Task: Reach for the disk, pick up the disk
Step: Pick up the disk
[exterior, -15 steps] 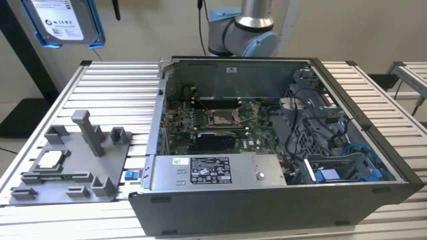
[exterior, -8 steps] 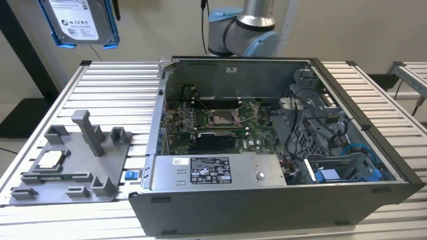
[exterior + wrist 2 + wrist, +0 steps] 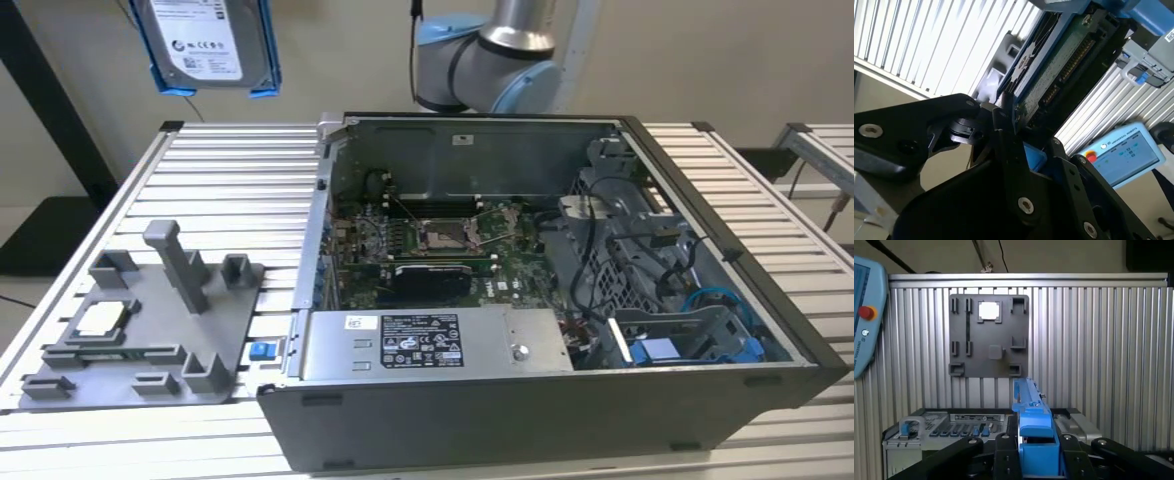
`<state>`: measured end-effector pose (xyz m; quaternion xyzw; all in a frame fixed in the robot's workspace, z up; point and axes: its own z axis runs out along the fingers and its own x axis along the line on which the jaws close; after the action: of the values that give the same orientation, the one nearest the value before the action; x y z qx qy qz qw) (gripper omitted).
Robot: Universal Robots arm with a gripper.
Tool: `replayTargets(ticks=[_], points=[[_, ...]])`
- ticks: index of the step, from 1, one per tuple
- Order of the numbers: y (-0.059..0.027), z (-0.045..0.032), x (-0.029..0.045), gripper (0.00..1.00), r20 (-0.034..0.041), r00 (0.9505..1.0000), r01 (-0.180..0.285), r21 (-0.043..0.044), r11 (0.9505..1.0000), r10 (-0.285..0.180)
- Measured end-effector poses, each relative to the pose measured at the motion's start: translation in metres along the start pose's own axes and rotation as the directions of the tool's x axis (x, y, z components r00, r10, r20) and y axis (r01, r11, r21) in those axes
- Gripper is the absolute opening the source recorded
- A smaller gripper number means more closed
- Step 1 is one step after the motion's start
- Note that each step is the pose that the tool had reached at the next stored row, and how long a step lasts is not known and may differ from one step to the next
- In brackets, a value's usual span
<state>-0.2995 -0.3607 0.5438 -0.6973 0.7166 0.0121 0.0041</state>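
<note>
Exterior view: the disk [image 3: 207, 45] hangs high over the slatted table [image 3: 220, 165], well apart from the open computer case [image 3: 534, 405].

Second wrist view: the gripper [image 3: 1026, 132] is clamped on the disk's [image 3: 1064, 55] end, and the body juts beyond the fingertips.

First wrist view: the disk [image 3: 1030, 410] sits edge-on between the fingers, with the fixture plate [image 3: 989, 325] beyond.

Risk: with such a narrow end hold, a jolt may pivot it loose.
</note>
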Motion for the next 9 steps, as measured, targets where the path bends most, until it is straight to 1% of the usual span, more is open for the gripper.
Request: replayTargets(ticks=[9], points=[[-0.0411,-0.0004,-0.0011,0.0,0.0001,1.0,0.0,-0.0032,1.0,0.0]])
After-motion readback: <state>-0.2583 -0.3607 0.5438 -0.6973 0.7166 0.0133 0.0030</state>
